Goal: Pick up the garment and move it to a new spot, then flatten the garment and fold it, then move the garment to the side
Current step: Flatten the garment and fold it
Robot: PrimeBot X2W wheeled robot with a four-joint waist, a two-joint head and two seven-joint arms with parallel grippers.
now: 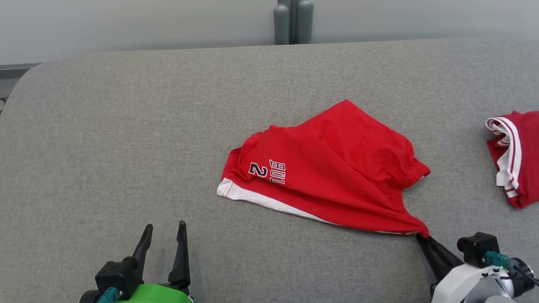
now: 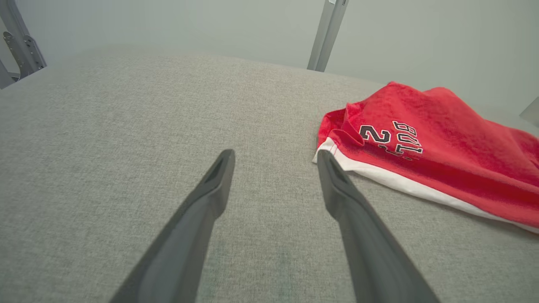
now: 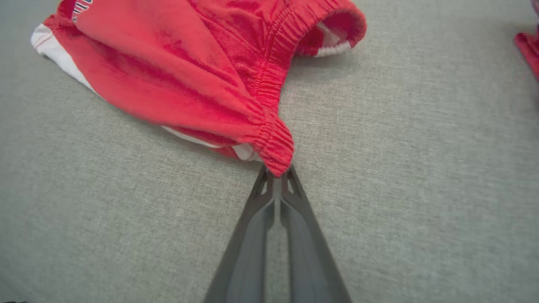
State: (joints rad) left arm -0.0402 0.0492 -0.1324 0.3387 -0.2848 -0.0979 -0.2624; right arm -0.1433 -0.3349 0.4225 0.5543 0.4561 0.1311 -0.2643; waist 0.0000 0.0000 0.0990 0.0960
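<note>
The red shorts [image 1: 333,167] carry the only readable print: a dark, white-edged "2" and beside it pale, dark-outlined letters reading "BUL" — whatever follows is lost in a fold. It stands near the white-trimmed leg hem, turned sideways in the head view and in the left wrist view.

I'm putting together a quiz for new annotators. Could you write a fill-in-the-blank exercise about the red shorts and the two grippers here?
1. The right gripper is shut on the elastic ____ of the red shorts.
2. The left gripper stands ____, holding nothing.
3. The hem of the shorts is trimmed in ____.
4. A second red garment lies toward the robot's ____ side.

Missing words: waistband; open; white; right.
</note>
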